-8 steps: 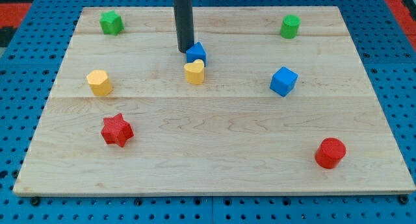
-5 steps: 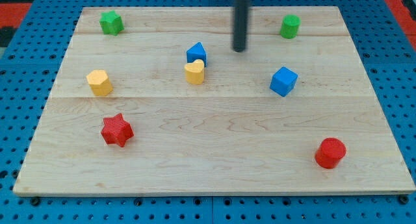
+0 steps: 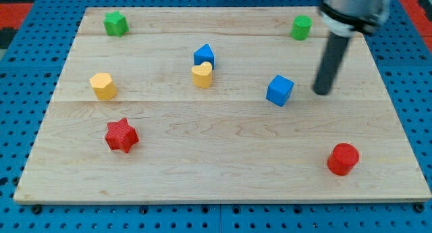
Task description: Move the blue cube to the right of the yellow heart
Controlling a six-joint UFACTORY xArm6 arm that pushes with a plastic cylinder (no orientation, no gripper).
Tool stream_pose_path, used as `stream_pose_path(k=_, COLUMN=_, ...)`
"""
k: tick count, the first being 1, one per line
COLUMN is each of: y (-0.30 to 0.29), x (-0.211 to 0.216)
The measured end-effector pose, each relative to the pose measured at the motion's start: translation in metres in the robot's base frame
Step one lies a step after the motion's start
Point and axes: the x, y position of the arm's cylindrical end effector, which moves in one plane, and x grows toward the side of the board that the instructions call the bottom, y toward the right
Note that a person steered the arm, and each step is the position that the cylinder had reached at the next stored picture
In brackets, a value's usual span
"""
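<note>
The blue cube (image 3: pixel 279 90) lies on the wooden board (image 3: pixel 223 172), right of centre. The yellow heart (image 3: pixel 201 75) lies to the cube's left, near the middle, touching a second blue block (image 3: pixel 204 55) just above it. My tip (image 3: pixel 322 92) is on the board to the right of the blue cube, a small gap apart from it. The rod rises toward the view's top right.
A yellow hexagon-like block (image 3: pixel 103 86) and a red star (image 3: pixel 121 135) lie at the left. A green star (image 3: pixel 115 22) is at top left, a green block (image 3: pixel 301 27) at top right, a red cylinder (image 3: pixel 343 159) at bottom right.
My tip swept from beside the upper blue block across to the right of the blue cube. The blue cube has shifted left, toward the yellow heart.
</note>
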Motion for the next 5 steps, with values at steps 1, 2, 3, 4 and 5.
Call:
stream_pose_path(k=1, y=-0.049, x=0.000)
stream_pose_path(k=2, y=-0.112, x=-0.034)
stream_pose_path(k=3, y=-0.142, x=-0.050)
stream_pose_path(k=4, y=-0.084, x=-0.073)
stream_pose_path(k=5, y=-0.004, x=-0.146)
